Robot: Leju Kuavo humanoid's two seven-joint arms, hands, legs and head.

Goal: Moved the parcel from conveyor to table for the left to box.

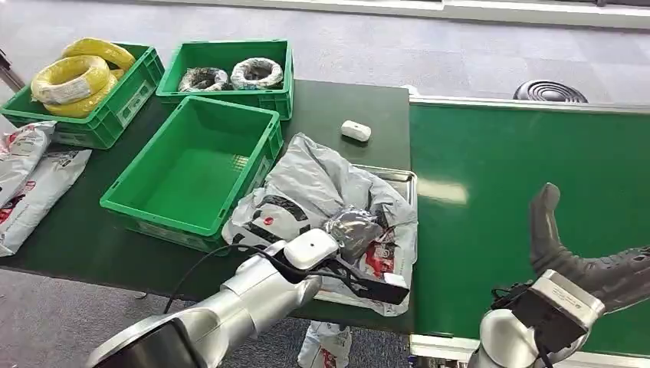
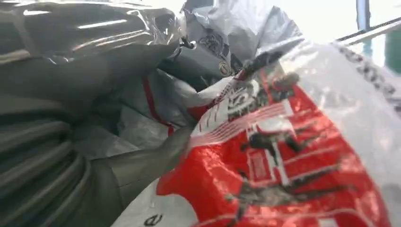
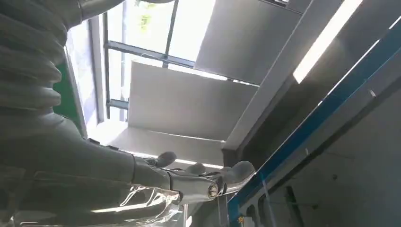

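Look at your head view: the parcel (image 1: 326, 201), a crumpled grey plastic mailer with red and black print, lies on the dark green table (image 1: 345, 103) at about 6 o'clock from centre, partly over a shallow metal tray (image 1: 398, 176) next to the conveyor (image 1: 521, 184). Your left arm reaches in from 7 o'clock, forearm angled up toward the parcel, and the left hand (image 1: 349, 264) is buried in the near edge of the plastic. In the left wrist view the thumb (image 2: 142, 165) presses up against the red-printed film of the parcel (image 2: 283, 142), with grey folds bunched over the rest of the hand; you cannot tell from this whether the fingers are actually clamped on the bag or only lying in it. Your right hand (image 1: 582, 257) hovers over the conveyor belt at 4 o'clock, palm turned up, fingers apart and gently curved, carrying nothing; the right wrist view shows the same spread fingers (image 3: 236, 172) against the ceiling. Just beside the parcel at 9 o'clock sits an empty green crate (image 1: 195, 169), its near corner touching the plastic. At 11 o'clock a second crate (image 1: 230, 73) holds dark coils, and at 10 o'clock a third crate (image 1: 84, 88) holds yellow coils (image 1: 73, 77). A small white device (image 1: 356, 130) rests on the table at 12 o'clock from the parcel. More printed bags (image 1: 31, 180) lie at the table's 9 o'clock edge.
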